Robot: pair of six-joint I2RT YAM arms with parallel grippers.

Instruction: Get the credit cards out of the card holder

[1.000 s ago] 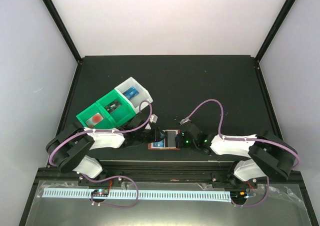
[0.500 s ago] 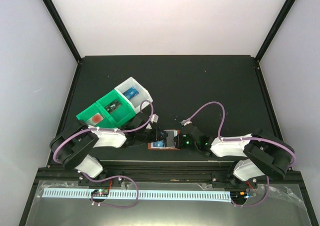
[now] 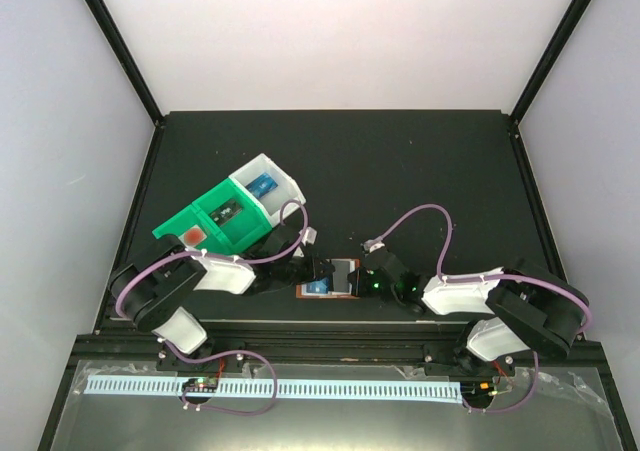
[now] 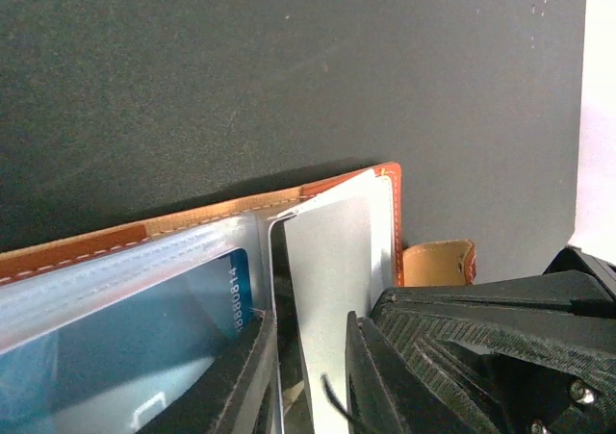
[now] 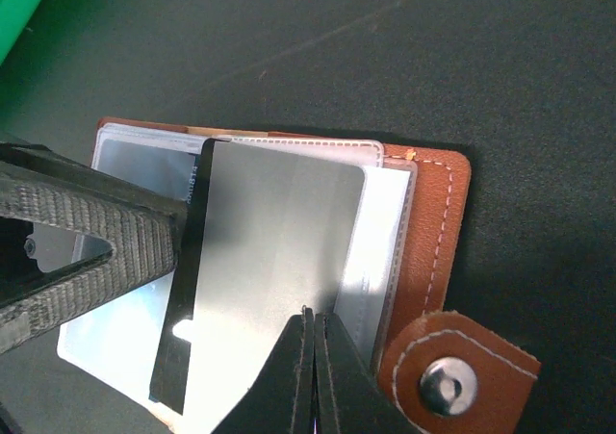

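Note:
The brown card holder lies open near the table's front edge, between my two grippers; it also shows in the left wrist view and the right wrist view. A blue card sits in its left clear pocket. A grey card with a dark stripe sticks partway out of the right pocket. My left gripper is open, with the grey card's edge between its jaws. My right gripper is shut, its tips over the grey card's lower part.
A green-and-white bin tray stands at the back left, with a red item, a dark item and a blue item in its compartments. The holder's snap tab lies beside my right fingertips.
My left arm has leaned in and both grippers have closed in slightly on the holder. The holder has barely shifted.

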